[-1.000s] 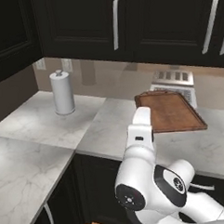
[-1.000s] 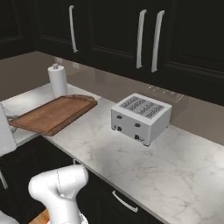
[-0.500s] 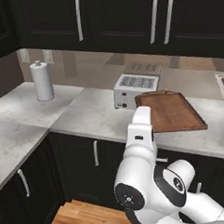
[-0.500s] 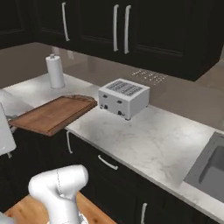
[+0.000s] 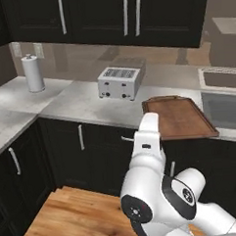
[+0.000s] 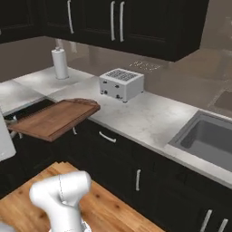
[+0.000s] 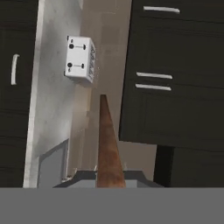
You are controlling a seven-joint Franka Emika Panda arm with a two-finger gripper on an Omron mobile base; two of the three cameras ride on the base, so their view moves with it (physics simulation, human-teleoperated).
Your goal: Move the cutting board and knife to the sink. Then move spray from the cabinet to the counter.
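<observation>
The reddish-brown cutting board (image 5: 181,116) is held flat well above counter height, and my gripper (image 6: 13,129) is shut on its near short edge. From the right base view the cutting board (image 6: 56,118) hangs mostly in front of the marble counter (image 6: 145,118). In the hand view the cutting board (image 7: 107,144) runs edge-on away from my gripper (image 7: 109,177). The grey sink (image 5: 222,107) lies just right of the board; the sink (image 6: 206,138) is set into the counter's right end. Knife and spray are out of view.
A white toaster (image 5: 119,82) stands on the counter (image 5: 85,104) left of the board, toaster (image 6: 121,84) near the back wall. A paper-towel roll (image 5: 33,73) stands in the far left corner. Black doors with long silver handles (image 5: 129,16) hang above. Wooden floor (image 5: 71,215) lies below.
The whole picture has shifted: the base has driven right along the counter, bringing the sink into view and sliding the toaster and roll leftward. The board stays in my shut gripper.
</observation>
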